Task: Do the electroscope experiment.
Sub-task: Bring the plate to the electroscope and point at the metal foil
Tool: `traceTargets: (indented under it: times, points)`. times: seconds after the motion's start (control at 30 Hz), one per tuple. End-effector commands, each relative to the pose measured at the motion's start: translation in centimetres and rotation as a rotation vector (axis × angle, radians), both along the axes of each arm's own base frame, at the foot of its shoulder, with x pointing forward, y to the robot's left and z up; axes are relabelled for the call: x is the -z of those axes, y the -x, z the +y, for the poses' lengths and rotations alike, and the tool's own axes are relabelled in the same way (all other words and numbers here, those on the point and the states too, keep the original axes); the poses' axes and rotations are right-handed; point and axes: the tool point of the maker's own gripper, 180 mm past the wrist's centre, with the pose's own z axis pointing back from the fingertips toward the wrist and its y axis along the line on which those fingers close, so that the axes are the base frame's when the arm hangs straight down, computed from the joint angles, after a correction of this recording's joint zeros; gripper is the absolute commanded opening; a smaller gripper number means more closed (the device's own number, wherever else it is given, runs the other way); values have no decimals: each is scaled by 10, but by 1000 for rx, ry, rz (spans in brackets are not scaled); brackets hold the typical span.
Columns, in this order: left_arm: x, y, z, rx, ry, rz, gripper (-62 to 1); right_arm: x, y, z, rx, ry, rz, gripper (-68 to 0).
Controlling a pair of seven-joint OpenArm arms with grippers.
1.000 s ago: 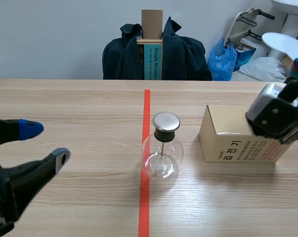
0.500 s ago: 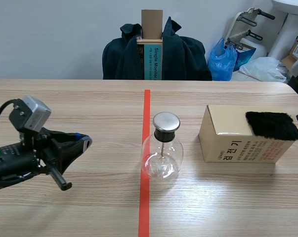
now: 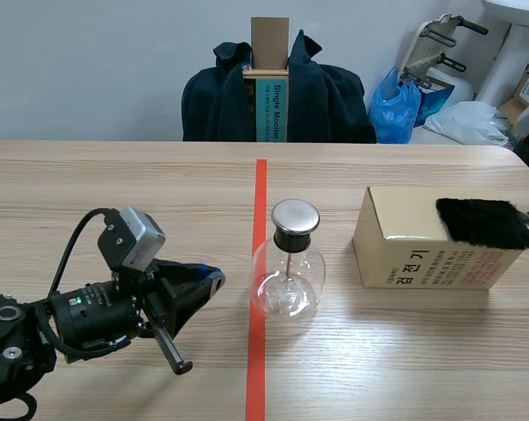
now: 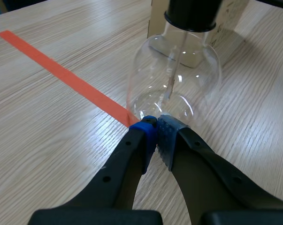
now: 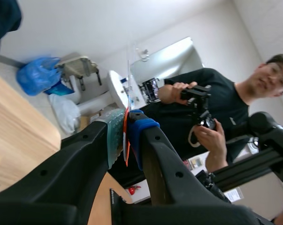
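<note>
Two preparations look made, while the test itself appears not yet done. The flask electroscope (image 3: 286,263) stands upright on the wooden table (image 3: 115,184), its glass bulb sitting over the orange-red tape line (image 3: 260,184), with its round metal cap (image 3: 296,216) bare and nothing near it. The thin rod (image 3: 288,261) hangs down inside the glass; whether any leaves at its end are spread is too fine to tell.

The left gripper (image 4: 156,126) lies low on the table with its two pads pressed together on nothing, the tips just at the foot of the bulb; I cannot tell whether they touch the glass. The right gripper (image 5: 123,129) is raised away from the table, pointing up toward the room, where a person (image 5: 211,108) holds a camera. Its pads are clamped on a thin pale round plate (image 5: 130,84) with a reddish part at the grip.

The black fur pad (image 3: 483,223) rests on top of the cardboard box (image 3: 404,254), well apart from the flask. Whether the plate has been rubbed on it cannot be read from here. By my judgement, what is left is to charge the plate on the fur if needed, bring it down to the cap, and watch the flask for a response
</note>
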Motion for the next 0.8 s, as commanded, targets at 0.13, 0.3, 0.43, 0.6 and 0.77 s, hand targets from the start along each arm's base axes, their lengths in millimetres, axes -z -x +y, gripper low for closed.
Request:
traceTargets:
  times: [0.13,0.3,0.43,0.6,0.77]
  points:
    - [-16,-5,-17,17,39,-53,-577,-13,-2,1,-11,13,-36,-669]
    - [-16,-9,-16,-2,31,-65,-577,-15,-2,7,-38,36,-46,-669]
    - [-16,-8,-16,-2,28,-64,-577,-17,-1,29,-145,105,-62,-669]
    - [-16,-8,-16,-2,28,-64,-577,-8,1,65,-294,180,-40,-669]
    - [-15,-8,-17,4,20,-67,-577,-8,1,92,-365,220,-62,-669]
